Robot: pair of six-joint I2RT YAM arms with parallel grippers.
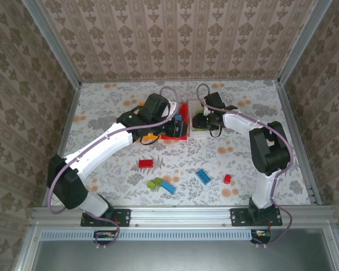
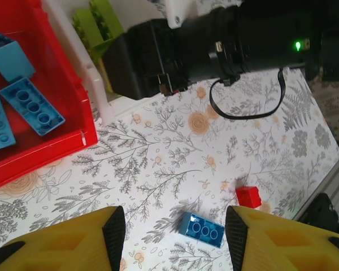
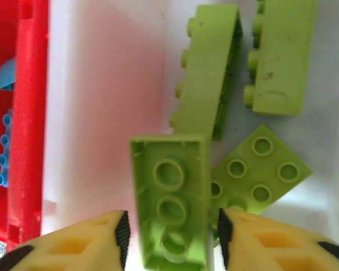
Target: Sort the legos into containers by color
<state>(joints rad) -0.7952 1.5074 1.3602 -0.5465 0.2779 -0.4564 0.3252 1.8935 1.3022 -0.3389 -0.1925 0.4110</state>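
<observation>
Left hand [image 2: 175, 236] is hanging partly open with nothing in it, over the floral-print desk [image 2: 175, 158] just near the red plastic bin [image 2: 39, 155], which has a few light blue bricks [image 2: 31, 104] lying flat inside. Between its fingers you can see a blue brick [image 2: 200, 230] and a small red brick [image 2: 248, 196] loose on the desk, near each other but not touching. The right arm's black wrist [image 2: 226, 45] cuts across the far side and covers most of the white translucent bin [image 2: 93, 84], which sits tight against the red one. Right hand [image 3: 172, 234] is down in that white bin with an upturned lime green brick [image 3: 169, 197] between its fingers, hollow side facing the camera. The fingers sit close on both sides, but honestly I can't tell if they're actually pinching it. Crowded in there too: two more lime green long bricks [image 3: 206, 84] lie further in, and a flat lime green square plate [image 3: 260, 169] is right up against the upturned one. From above, both arms pile over the bins, and the yellow-orange bin [image 1: 150, 137] is mostly buried under the left arm. Closer to the bases there's a long red brick [image 1: 146, 163], plus a lime green pair [image 1: 155, 183] touching a light blue loose brick [image 1: 168, 187].
</observation>
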